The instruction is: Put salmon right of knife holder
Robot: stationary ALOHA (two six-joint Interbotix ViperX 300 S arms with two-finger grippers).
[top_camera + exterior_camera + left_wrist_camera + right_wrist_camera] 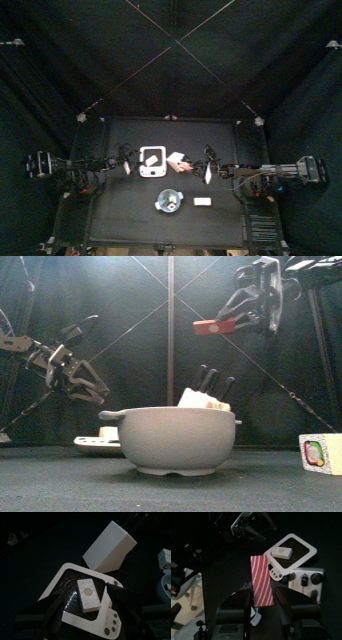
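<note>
My right gripper (261, 607) is shut on the salmon (261, 579), a flat red-and-white striped piece. It holds the salmon high above the table in the front view (211, 326); in the top view the salmon (210, 175) is over the right part of the knife holder (178, 157). The knife holder is a white boxy block (110, 544) with black handles (304, 579). My left gripper (90, 614) is open over a white scale plate (70, 577) that bears a small white rectangle (89, 594).
A grey bowl (174, 436) stands at the table's front middle, and the knife handles (207, 381) rise behind it. A small box (321, 451) stands at the front right. It lies right of the bowl (170, 199). A small pale item (96, 439) lies at the left.
</note>
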